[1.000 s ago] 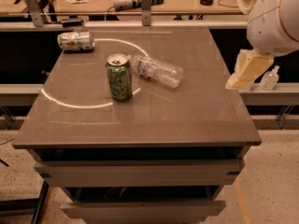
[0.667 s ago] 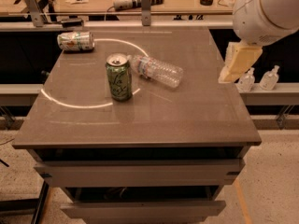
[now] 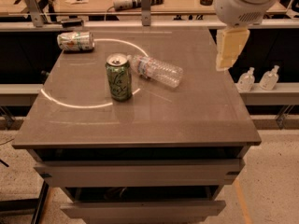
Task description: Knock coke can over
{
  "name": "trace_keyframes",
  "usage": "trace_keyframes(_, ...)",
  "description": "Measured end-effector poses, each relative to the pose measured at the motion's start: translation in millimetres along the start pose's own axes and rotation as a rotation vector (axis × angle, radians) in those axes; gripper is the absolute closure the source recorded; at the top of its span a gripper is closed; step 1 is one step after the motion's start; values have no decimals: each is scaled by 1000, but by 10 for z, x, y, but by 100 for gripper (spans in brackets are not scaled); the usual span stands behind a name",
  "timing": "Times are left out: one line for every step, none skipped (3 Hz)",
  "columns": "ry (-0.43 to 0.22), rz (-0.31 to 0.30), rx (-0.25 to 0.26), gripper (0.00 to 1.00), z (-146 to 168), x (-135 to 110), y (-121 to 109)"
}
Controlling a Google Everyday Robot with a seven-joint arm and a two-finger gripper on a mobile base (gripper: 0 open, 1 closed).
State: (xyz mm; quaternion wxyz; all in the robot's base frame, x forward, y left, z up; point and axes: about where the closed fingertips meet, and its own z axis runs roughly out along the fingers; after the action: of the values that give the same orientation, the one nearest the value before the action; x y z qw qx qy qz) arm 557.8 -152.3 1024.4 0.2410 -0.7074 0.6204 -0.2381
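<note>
Upright can [image 3: 118, 77]: green, tab end up, standing left of centre on the worktop [image 3: 196, 118], on the near arc of a pale ring [image 3: 70, 104] marked on the surface. As the only can still on end, it is judged to be the one to knock over, though its colour is not the usual one for the named drink. A clear plastic bottle [image 3: 155, 70] lies on its side just beside it to the right and behind; whether they touch cannot be told. A second can [image 3: 75, 40] lies flat at the far left corner, well apart.

Pincer [image 3: 225, 64]: cream-coloured, hanging below the white arm housing [image 3: 243, 3] near the worktop's right edge, well apart from the upright can. It is spread wide open.

Risks: a sweep from the right would likely meet the bottle first and roll it into the can, shoving both instead of tipping one. A low push may slide the can across the smooth top; a high pass may miss it.

Setting: glossy grey-brown worktop over pale drawers [image 3: 140, 174]; cluttered benches [image 3: 93, 3] behind; two small bottles [image 3: 258, 78] on a ledge at right; speckled floor [image 3: 275, 185].
</note>
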Motion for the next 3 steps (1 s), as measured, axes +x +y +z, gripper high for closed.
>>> trace_keyframes(69, -42, -57, 0, 87, 84, -96)
trace_keyframes(105, -58, -150, 0, 178, 174, -164)
trace_keyframes(108, -27, -260, 0, 256, 252, -197)
